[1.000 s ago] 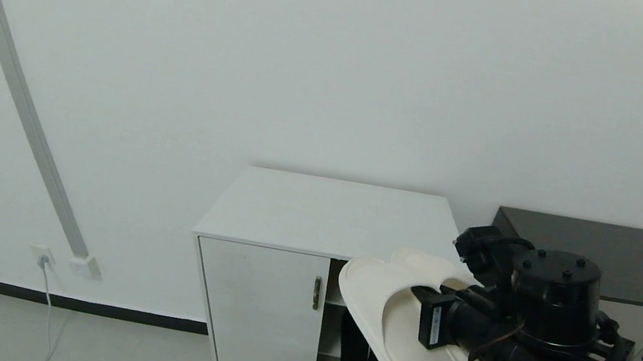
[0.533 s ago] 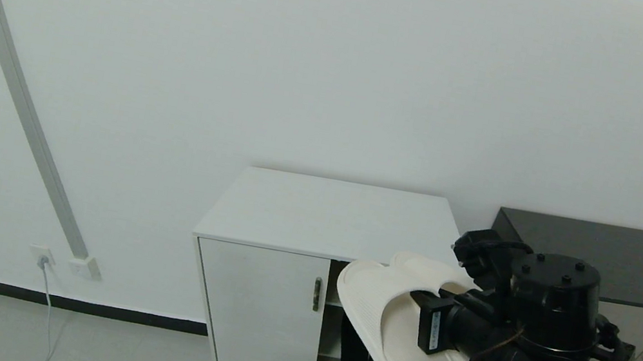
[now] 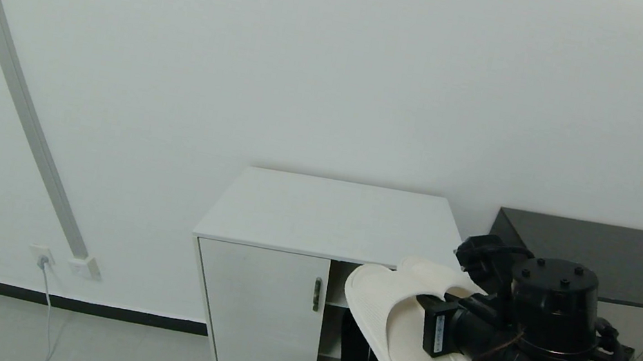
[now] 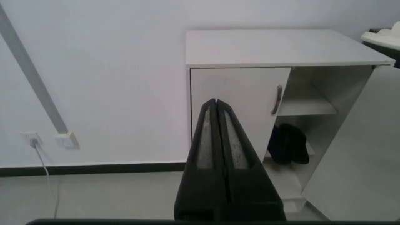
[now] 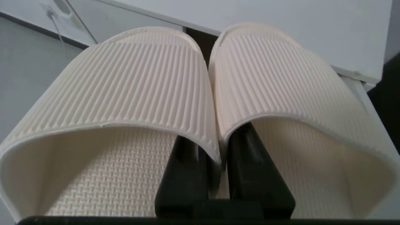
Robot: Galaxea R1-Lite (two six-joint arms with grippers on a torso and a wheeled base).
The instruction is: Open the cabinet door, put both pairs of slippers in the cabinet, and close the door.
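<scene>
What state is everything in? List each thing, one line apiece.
left cabinet door: closed.
right compartment: open, shelves exposed.
black slippers: inside the cabinet, on a shelf.
white slippers: held in the air before the open compartment, not yet inside.
right gripper: shut on white slippers.
left gripper: shut, empty.
wall plug: plugged in.

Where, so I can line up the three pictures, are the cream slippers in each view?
Head view: cream slippers low on the robot's right, in front of the cabinet's open half.
Left wrist view: one tip beside the cabinet's open side, level with its top.
Right wrist view: the pair close up, clamped by the jaws.
Shared landmark: white cabinet.
</scene>
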